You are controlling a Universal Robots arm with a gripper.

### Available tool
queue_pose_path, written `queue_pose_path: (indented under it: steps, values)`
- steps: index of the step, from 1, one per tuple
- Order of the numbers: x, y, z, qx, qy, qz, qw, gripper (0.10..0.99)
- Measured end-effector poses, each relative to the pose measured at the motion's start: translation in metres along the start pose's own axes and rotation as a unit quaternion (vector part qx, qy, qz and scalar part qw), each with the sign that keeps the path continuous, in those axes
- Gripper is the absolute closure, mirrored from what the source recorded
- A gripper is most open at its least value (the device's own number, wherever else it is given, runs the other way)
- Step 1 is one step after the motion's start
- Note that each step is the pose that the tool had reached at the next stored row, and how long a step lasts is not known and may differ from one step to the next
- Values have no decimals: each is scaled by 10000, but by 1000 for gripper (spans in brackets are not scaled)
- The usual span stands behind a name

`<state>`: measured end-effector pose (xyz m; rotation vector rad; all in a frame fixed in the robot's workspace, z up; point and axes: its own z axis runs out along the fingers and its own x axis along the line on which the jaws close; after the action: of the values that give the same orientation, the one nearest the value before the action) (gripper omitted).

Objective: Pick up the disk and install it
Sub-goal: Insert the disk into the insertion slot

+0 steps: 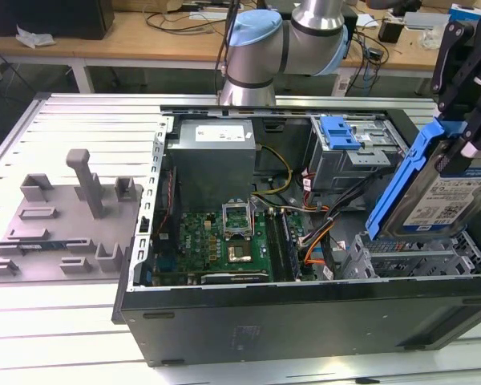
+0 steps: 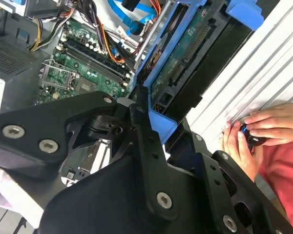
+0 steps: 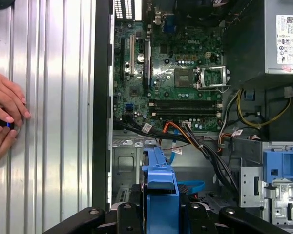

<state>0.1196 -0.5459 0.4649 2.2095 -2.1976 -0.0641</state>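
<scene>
Above the open case (image 1: 305,325), tilted disk (image 1: 434,192) clamped in hand (image 1: 465,148)

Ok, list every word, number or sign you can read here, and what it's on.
Only one word is clear enough to quote.
Label on the disk: print too small to read.
Sticker on the power supply: too small to read.
Markings on the motherboard: "DELL", the rest blurred.
</scene>
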Motion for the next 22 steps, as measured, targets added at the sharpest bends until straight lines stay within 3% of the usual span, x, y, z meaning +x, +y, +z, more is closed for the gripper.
queue_pose_path:
  steps: [10,22]
  values:
    - [17,-4,79,0,1,0,10000,722]
    - [34,-17,279,0,1,0,10000,722]
